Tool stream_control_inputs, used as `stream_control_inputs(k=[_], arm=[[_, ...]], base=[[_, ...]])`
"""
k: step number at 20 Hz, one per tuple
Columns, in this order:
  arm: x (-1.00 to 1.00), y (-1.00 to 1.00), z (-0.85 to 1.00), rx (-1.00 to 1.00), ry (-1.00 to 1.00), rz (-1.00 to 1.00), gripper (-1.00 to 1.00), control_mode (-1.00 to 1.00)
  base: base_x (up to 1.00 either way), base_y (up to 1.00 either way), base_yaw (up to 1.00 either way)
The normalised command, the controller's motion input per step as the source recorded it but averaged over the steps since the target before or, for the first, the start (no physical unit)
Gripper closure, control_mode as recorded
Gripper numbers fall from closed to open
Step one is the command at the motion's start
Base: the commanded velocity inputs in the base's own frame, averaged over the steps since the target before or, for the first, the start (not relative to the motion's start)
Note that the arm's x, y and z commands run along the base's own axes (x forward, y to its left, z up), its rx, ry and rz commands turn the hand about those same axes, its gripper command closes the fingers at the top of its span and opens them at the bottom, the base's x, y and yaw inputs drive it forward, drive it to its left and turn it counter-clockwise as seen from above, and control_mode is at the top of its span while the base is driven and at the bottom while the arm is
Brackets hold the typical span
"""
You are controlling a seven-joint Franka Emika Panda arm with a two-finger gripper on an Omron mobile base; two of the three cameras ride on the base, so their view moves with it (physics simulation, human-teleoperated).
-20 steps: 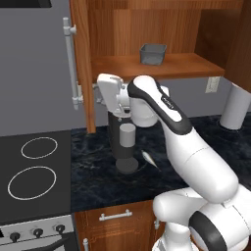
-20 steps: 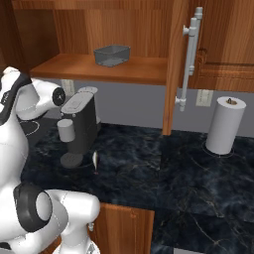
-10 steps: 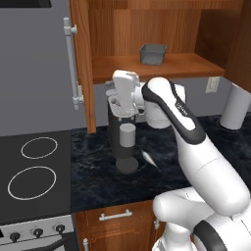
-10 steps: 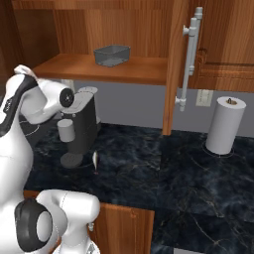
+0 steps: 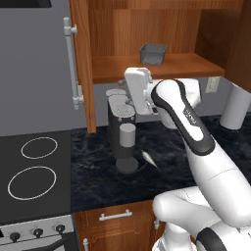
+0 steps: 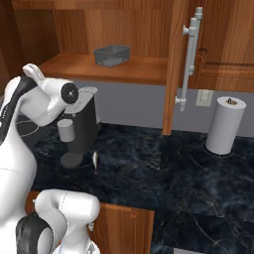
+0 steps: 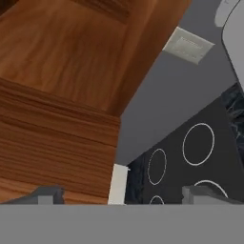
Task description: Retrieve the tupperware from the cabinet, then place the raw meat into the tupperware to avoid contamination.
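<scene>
Cabinet (image 5: 147,29) open; tupperware (image 5: 152,53) on shelf, ungrasped. Raw meat (image 5: 149,158) on surface (6 o'clock below). Tool (image 7: 121,194) wide, empty.

The tupperware (image 5: 153,53) sits on the cabinet (image 5: 162,68) shelf above the raw meat (image 5: 149,158) on the counter (image 5: 98,171).

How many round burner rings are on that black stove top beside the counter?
2 in the left base view: one burner ring toward the back of the stove top, another burner ring nearer the front. More may lie past the left edge of the picture.
</scene>
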Motion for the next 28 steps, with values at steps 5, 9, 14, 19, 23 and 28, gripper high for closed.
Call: stream_control_inputs(k=[5, 9, 14, 19, 23, 28], arm=[[-0.19, -0.34, -0.02, -0.21, 0.15, -0.07, -1.0, -1.0], [-0.25, -0.34, -0.02, -0.23, 0.11, -0.07, -1.0, -1.0], [-0.33, -0.29, 0.0, -0.24, 0.01, -0.08, -1.0, -1.0], [-0.45, -0.38, 0.0, -0.19, -0.1, -0.06, -1.0, -1.0], [-0.29, -0.27, 0.0, -0.2, -0.06, -0.05, -1.0, -1.0], [-0.14, -0.09, 0.0, -0.21, -0.01, -0.02, -1.0, -1.0]], base=[[0.0, 0.0, 0.0], [0.0, 0.0, 0.0], [0.0, 0.0, 0.0], [0.0, 0.0, 0.0], [0.0, 0.0, 0.0], [0.0, 0.0, 0.0]])
